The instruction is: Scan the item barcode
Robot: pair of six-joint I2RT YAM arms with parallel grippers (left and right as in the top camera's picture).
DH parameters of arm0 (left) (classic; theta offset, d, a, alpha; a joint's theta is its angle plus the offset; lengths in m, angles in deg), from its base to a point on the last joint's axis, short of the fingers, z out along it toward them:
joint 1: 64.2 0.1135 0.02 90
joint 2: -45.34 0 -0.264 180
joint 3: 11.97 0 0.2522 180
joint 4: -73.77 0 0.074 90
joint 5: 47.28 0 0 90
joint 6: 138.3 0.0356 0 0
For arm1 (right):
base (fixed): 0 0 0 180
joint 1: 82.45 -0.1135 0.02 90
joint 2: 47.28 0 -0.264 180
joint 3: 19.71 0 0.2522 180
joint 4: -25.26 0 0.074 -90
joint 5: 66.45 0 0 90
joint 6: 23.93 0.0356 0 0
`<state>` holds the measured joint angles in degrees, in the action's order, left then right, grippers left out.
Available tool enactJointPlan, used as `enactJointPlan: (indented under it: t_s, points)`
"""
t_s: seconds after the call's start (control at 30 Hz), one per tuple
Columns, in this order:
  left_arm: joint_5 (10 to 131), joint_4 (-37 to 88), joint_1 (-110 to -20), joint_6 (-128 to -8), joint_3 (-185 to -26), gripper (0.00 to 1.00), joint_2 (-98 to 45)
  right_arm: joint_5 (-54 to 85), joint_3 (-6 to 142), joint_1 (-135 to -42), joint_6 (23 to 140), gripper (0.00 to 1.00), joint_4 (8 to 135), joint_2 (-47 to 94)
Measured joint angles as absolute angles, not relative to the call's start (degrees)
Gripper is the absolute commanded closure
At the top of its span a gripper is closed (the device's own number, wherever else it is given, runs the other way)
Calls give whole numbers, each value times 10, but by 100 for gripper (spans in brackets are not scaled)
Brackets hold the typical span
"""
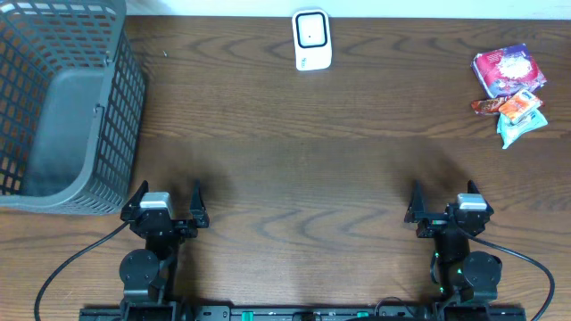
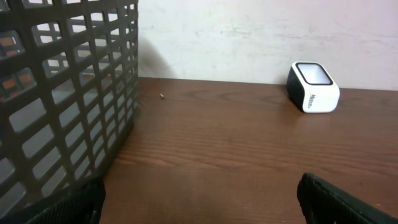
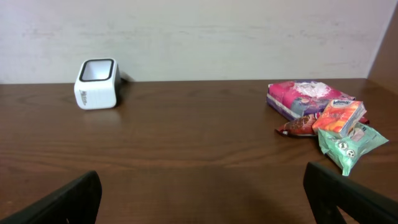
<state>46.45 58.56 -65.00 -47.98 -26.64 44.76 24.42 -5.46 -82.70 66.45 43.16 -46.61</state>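
Even soft light, sharp focus

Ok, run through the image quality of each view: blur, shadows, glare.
Overhead: sharp, even light, soft shadows on the table. Left wrist: basket slightly soft, scanner crisp. Right wrist: own fingertips dark and blurred, snack packets clear. No glare anywhere.

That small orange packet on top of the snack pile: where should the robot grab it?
Probably across its long edges, from above, with the open right claw. The small orange flat packet lies tilted and uppermost, resting on a green plastic pouch, so only its top face and edges are free.
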Motion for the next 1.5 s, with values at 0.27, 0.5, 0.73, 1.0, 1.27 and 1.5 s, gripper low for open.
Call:
enactJointPlan:
  t_s: [0.27, 0.5, 0.73, 1.0, 1.27, 1.5]
  points:
    - [466, 586, -651, -478, -266, 2, 448, 244, -55, -827, 664, 1, 432, -466]
    - [468, 586, -651, -478, -266, 2, 448, 244, -54, -827, 664, 1, 432, -466]
    - [470, 586, -661, -471, -266, 2, 448, 244, -54, -827, 664, 1, 432, -466]
    - [473, 587, -671, -453, -266, 2, 448, 244, -55, -827, 664, 1, 432, -466]
    - [473, 587, -671, -450, -266, 2, 448, 244, -55, -827, 664, 1, 432, -466]
    - [473, 587, -671, -450, -266, 2, 448, 244, -55, -827, 664, 1, 432, -466]
